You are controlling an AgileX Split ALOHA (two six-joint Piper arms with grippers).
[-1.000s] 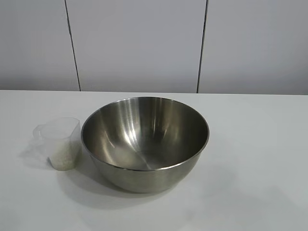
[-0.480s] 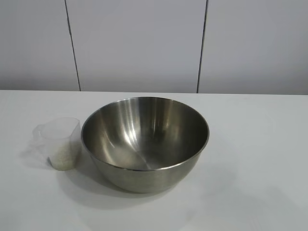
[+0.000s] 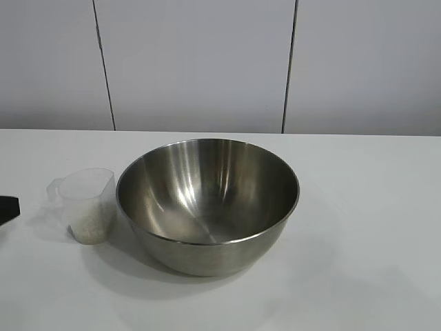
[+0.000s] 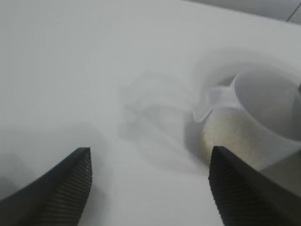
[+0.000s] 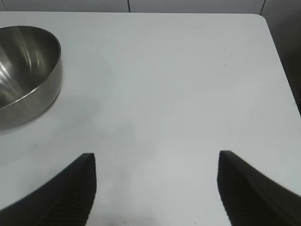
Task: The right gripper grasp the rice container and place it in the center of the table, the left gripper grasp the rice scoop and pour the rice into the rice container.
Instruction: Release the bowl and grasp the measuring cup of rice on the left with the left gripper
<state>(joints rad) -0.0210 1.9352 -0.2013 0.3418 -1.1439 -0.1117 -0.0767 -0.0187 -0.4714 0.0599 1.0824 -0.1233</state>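
While one rice container (image 3: 208, 203) stands upright near the middle of the desk (image 3: 372, 207), one rice scoop (image 3: 86, 204) stands upright just beside its rim on the side of the left arm, apart from it by a narrow gap, with a layer of white rice (image 3: 91, 226) in its lower part. Behind the container the desk ends at a pale panelled wall (image 3: 200, 62) with two dark seams. Nothing lies between the scoop and the left gripper (image 4: 148, 188), whose two black fingers are spread wide over bare desk short of the scoop; only the left wrist view shows this spread, while the exterior view catches just a black tip (image 3: 8, 207) at the frame edge beyond the scoop. The right gripper (image 5: 155, 188), seen only in its own wrist view, hangs with fingers wide apart over bare desk, well clear of the container, holding nothing.
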